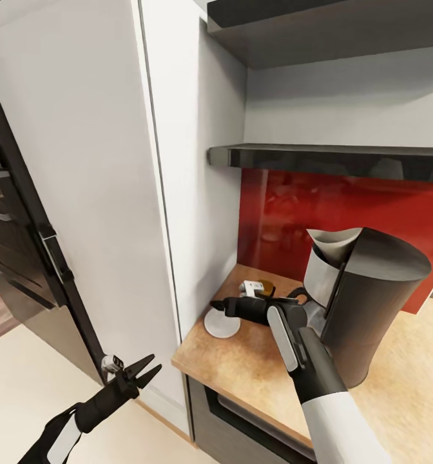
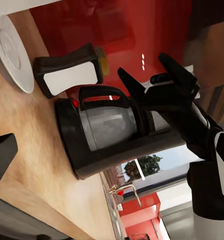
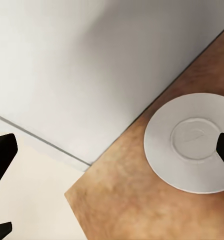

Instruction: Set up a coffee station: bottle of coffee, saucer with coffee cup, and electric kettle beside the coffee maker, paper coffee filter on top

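The coffee maker (image 1: 371, 303) (image 2: 117, 145) stands on the kitchen countertop (image 1: 242, 361) with the paper coffee filter (image 1: 332, 240) in its top. The white saucer (image 1: 220, 325) (image 3: 189, 142) (image 2: 14, 55) lies bare near the counter's left corner. Between them by the back wall is the bottle of coffee (image 1: 255, 287) (image 2: 72, 75); I cannot tell if it stands or lies. My right gripper (image 1: 218, 308) (image 3: 112, 152) (image 2: 141, 64) hovers open just above the saucer, holding nothing. Low beside the counter, my left gripper (image 1: 153, 364) is open and empty. The kitchen shelf (image 1: 332, 158) is bare. Coffee cup and electric kettle are out of view.
A tall white cabinet (image 1: 113, 193) walls off the counter's left end. A red backsplash (image 1: 319, 212) runs behind the counter, with a second black shelf (image 1: 319, 32) higher up. A dark oven column (image 1: 10, 258) stands far left. Beige floor (image 1: 36, 386) lies under my left arm.
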`<state>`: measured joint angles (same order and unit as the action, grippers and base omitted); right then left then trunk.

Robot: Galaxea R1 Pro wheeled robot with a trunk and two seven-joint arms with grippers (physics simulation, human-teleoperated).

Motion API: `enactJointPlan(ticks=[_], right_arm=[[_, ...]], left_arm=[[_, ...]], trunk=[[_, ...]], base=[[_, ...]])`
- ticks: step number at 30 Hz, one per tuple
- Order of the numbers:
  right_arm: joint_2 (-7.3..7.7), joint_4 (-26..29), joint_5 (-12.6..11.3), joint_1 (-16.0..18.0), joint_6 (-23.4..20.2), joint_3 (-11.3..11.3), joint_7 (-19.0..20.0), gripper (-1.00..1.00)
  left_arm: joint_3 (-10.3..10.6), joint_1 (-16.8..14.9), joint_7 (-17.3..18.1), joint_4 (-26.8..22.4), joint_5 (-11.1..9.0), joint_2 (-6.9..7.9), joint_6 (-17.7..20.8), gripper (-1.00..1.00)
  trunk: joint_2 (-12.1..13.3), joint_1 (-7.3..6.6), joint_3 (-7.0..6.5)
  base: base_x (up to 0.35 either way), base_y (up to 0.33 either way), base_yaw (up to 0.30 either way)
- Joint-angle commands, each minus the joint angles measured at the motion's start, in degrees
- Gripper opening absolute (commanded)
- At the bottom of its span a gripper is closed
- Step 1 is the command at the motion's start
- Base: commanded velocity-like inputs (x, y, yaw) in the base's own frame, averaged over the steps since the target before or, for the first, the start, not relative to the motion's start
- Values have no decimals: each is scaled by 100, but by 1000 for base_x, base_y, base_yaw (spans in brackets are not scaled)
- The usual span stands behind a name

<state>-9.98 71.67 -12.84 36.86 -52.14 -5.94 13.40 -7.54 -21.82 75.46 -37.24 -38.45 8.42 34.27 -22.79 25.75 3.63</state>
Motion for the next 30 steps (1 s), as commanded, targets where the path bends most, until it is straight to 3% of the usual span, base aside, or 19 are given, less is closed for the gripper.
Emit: enactJointPlan(ticks=[1,8,18,30], right_arm=[[-2,1,16,6,-24,7,23,100],[-2,-235,18,6,6,18,-12,100],[-2,-806,10,6,759,23,-22,100],[-2,-939,14,6,1071,22,-21,100]], left_arm=[[-4,-5,12,-1,-12,-2,61,100],[-19,-6,9,-3,12,-23,62,100],[-20,2,12,-3,6,-17,62,100],[-11,2,11,-3,4,-16,62,100]], trunk=[[-13,4,13],[-13,4,13],[-13,4,13],[-13,4,13]], base=[[15,-3,0],[77,-1,0],[36,0,0],[62,0,0]])
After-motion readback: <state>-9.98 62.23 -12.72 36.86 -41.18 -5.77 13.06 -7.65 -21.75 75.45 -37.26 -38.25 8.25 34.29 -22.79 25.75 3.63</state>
